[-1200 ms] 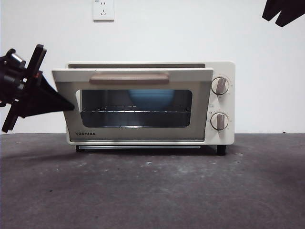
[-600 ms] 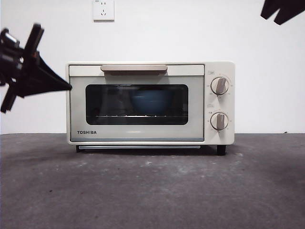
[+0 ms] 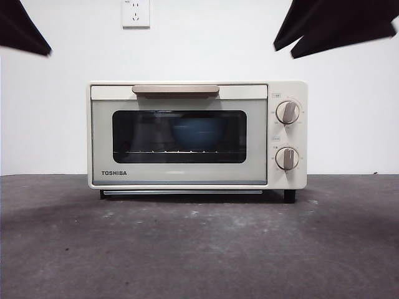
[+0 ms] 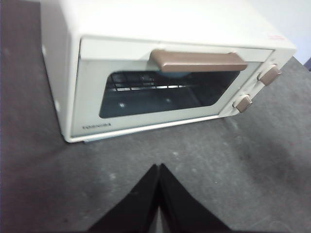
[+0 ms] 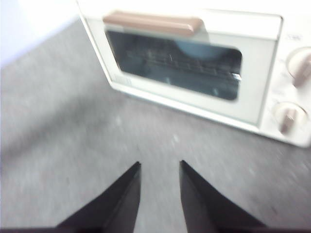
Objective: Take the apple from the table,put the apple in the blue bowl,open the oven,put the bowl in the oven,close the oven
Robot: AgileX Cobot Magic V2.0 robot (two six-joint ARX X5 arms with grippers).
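The cream TOSHIBA oven [image 3: 187,134] stands on the dark grey table [image 3: 199,249] with its door shut and the taupe handle [image 3: 175,91] at the top. Through the dark glass the blue bowl [image 3: 198,133] sits on the wire rack. The apple is hidden from view. My left gripper [image 4: 159,168] hovers shut above the table in front of the oven [image 4: 160,73], holding nothing. My right gripper [image 5: 159,165] is open and empty, also high in front of the oven [image 5: 204,63]. Both arms show only as black tips at the top corners of the front view.
Two grey knobs [image 3: 287,113] sit on the oven's right panel. A white wall socket [image 3: 135,12] is on the wall behind.
The oven door went from slightly ajar to fully shut. The left arm then lifted away from the oven's left side to the top left corner. The right arm's tip now shows larger.
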